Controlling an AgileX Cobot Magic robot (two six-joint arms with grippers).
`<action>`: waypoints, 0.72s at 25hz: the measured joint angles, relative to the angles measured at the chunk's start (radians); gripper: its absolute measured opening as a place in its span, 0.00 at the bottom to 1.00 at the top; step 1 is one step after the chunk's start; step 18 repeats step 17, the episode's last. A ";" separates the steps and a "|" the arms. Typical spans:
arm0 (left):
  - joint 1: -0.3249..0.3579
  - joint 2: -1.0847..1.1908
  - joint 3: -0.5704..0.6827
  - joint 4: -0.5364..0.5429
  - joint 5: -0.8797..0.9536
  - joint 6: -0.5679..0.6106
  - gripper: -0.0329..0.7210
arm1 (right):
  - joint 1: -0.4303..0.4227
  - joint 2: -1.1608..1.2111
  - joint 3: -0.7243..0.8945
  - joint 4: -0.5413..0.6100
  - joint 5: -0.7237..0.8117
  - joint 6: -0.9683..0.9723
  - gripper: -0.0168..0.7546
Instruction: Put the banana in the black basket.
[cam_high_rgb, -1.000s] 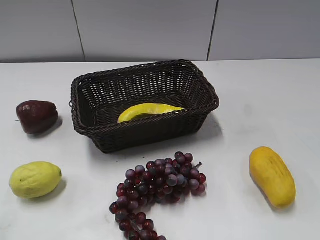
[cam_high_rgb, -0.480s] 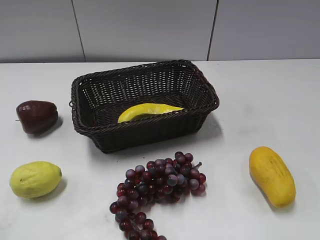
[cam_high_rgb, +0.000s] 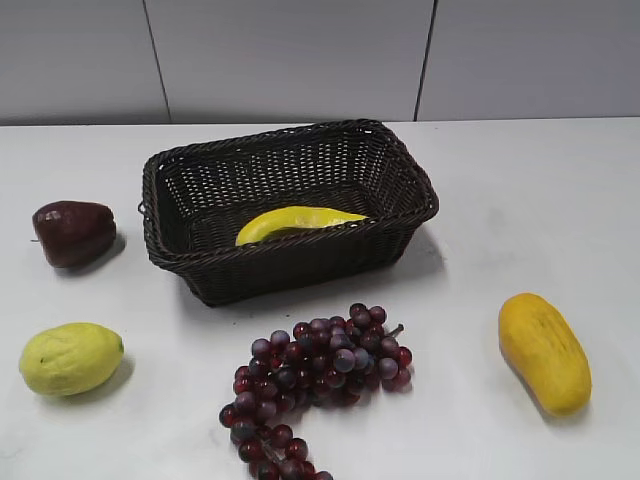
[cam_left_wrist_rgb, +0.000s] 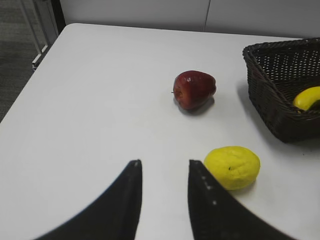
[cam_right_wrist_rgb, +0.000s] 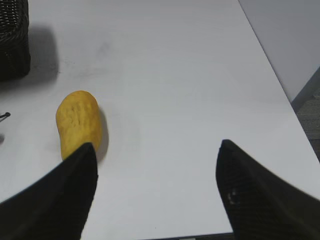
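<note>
The banana (cam_high_rgb: 295, 222) lies inside the black basket (cam_high_rgb: 290, 150), along its front wall; one yellow end of it shows in the left wrist view (cam_left_wrist_rgb: 307, 97), with the basket's corner (cam_left_wrist_rgb: 270, 95). No gripper shows in the exterior view. My left gripper (cam_left_wrist_rgb: 164, 162) is open and empty above the table, near the lemon. My right gripper (cam_right_wrist_rgb: 157, 145) is wide open and empty above the table's right part, next to the mango. A basket corner shows in the right wrist view (cam_right_wrist_rgb: 14, 45).
A dark red apple-like fruit (cam_high_rgb: 73, 232) and a lemon (cam_high_rgb: 70, 358) lie left of the basket. Purple grapes (cam_high_rgb: 315, 375) lie in front of it. A mango (cam_high_rgb: 544, 351) lies at the right. The table edges show in the wrist views.
</note>
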 joint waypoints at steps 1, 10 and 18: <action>0.000 0.000 0.000 0.000 0.000 0.000 0.35 | 0.000 0.000 0.000 0.000 0.000 0.001 0.79; 0.000 0.000 0.000 0.000 0.000 0.000 0.35 | 0.000 0.000 0.000 0.000 0.000 0.001 0.79; 0.000 0.000 0.000 0.000 0.000 0.001 0.35 | 0.000 0.000 0.000 0.000 0.000 0.001 0.79</action>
